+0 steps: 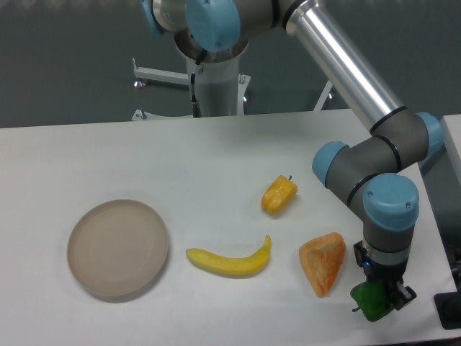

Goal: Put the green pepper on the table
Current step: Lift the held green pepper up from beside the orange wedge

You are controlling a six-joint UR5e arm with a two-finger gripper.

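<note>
The near right corner of the desk (216, 151) is occupied by the hand (382, 299), with the orange wedge (324, 263) just beside it to the left. Passage further left is blocked by the banana (230, 261) and the yellow pepper (279, 195). Bare surface is seen between the banana and the plate (118, 249), and along the far edge.

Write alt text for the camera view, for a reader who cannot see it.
A robot arm's claw grips a green pepper at the near right edge of a white table. Left of it, in turn, lie an orange wedge, a banana and an empty beige plate; a yellow pepper sits behind the banana.
</note>
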